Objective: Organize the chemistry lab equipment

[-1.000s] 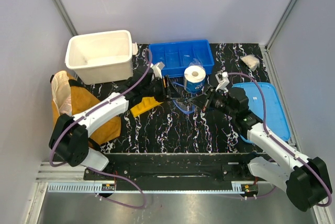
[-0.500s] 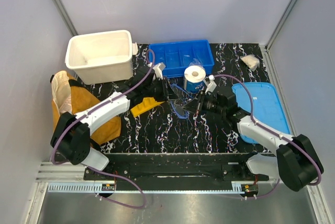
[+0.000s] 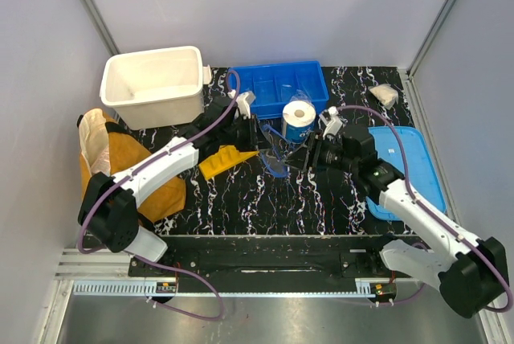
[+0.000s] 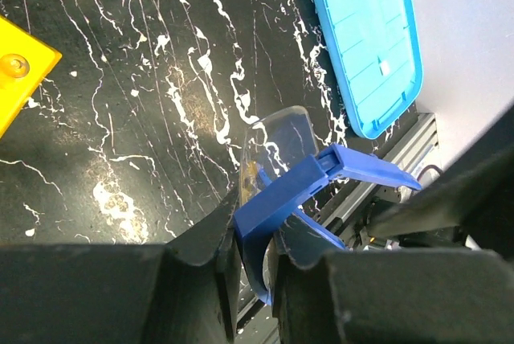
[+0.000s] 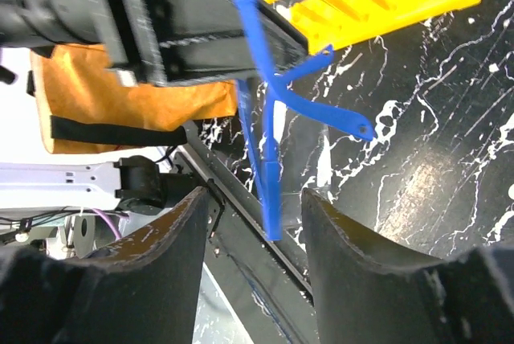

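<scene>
Currently I count one pair of goggles [image 3: 277, 157], one yellow rack [image 3: 227, 159] and two arms on my screens. I cannot pick out any tubes.

My left gripper [image 4: 251, 254] is clamped narrow on the blue frame of the goggles [image 4: 309, 187], and the clear lens [image 4: 277, 141] sticks out beyond the fingertips. From the top camera the goggles hang above the marbled table [image 3: 265, 199], between the two grippers and just in front of the paper roll [image 3: 299, 120]. Their long axis there runs roughly from far to near, and they show nearly edge-on.

My right gripper [image 5: 257, 207] is spread wide. A thin blue bar of the frame [image 5: 269, 171] runs down the gap, apart from both fingers.

The rack lies on the table just beside the left gripper [image 3: 259, 137]. Its long axis is slanted, with the far end toward the goggles and the near end toward the tan-yellow bag [image 3: 120, 169].

Around these I see one white bin [image 3: 152, 83], one blue divided tray [image 3: 277, 87] and one light blue lid [image 3: 405, 169] under the right arm.
</scene>
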Available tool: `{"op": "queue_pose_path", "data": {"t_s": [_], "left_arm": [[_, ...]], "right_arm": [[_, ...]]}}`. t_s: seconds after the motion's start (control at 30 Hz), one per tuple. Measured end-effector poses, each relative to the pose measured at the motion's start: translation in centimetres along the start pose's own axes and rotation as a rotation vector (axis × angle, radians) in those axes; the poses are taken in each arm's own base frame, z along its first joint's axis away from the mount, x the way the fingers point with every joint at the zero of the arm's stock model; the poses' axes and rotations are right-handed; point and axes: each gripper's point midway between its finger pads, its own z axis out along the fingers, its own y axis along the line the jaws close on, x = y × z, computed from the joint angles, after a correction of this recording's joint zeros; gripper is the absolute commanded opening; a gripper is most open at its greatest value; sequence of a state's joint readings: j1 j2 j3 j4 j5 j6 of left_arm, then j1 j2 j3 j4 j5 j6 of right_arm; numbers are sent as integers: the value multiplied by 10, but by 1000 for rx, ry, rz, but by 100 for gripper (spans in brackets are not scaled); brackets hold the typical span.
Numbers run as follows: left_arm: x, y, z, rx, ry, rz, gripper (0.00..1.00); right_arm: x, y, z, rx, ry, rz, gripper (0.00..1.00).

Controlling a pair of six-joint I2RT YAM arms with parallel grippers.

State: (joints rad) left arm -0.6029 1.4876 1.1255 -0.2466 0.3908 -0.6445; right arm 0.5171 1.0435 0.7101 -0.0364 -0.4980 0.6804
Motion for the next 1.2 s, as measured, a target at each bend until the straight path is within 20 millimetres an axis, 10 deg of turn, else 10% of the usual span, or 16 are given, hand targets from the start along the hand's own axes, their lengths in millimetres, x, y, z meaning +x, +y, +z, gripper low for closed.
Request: {"op": "queue_pose_path", "data": {"t_s": [0.33,0.63,1.0,1.2], "left_arm": [[4,-1,-7,1,16,39,20],[3,-12,-16,43,14,56,20],[-3,-20,-17,67,-17,39,19],[-8,-13,-17,30,-39,29,18]], "right_arm": [[-34,40,-17,-16,-38,-56,34],[-64,28,-10,80,-126,-142,29],[2,-1,27,107,50,-66,25],[-3,-13,25,170,-1,-59,29]]}}
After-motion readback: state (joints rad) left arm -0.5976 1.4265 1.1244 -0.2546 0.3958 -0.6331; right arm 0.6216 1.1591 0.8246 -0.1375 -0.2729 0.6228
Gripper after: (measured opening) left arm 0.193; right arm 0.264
